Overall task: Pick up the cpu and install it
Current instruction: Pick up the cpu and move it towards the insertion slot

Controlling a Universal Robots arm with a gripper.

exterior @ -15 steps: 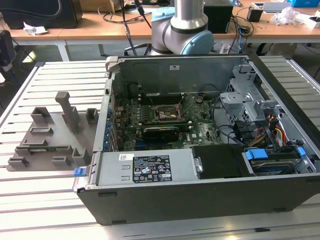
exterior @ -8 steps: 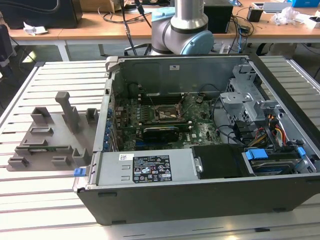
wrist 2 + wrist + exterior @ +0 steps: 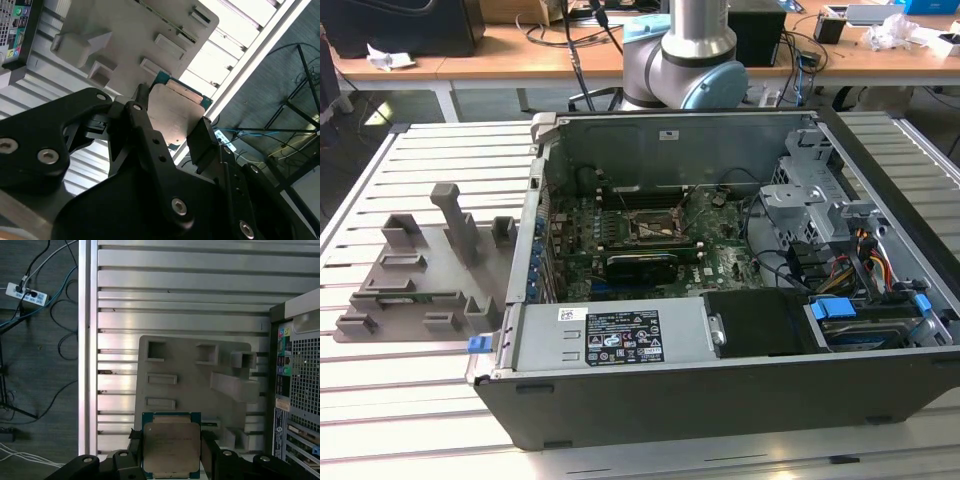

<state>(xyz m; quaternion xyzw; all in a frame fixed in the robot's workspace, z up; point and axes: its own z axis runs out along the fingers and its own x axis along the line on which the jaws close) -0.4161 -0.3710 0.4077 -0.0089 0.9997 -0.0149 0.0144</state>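
1. Nearest in both wrist views, the gripper (image 3: 171, 439) is clamped on the cpu (image 3: 171, 447). One dark finger (image 3: 202, 140) presses on each of two opposite edges, and the silver top faces the first wrist camera. We judge this a thin hold, on the edges alone, so a jolt could make the cpu slip or twist.
2. Beneath the cpu, well apart from it, lies the grey tray (image 3: 195, 377). It sits on the slatted table (image 3: 400, 400) at the exterior view's left. If the cpu dropped, it could strike the tray's raised blocks or land on the slats.
3. Past the table's edge is the floor (image 3: 40, 365), strewn with loose cords. We think a fall that far would likely damage the cpu.
4. Farther off, the open computer case (image 3: 620, 400) spans the centre and right of the exterior view. Its walls, metal cage (image 3: 810, 200) and bundled wires (image 3: 870, 265) crowd the way in, and the gripper could snag on them.
5. Deepest inside, in the middle of the green board, sits the socket (image 3: 650, 228). We cannot tell whether its frame stands open. A cpu lowered tilted or turned the wrong way could bend the contacts.
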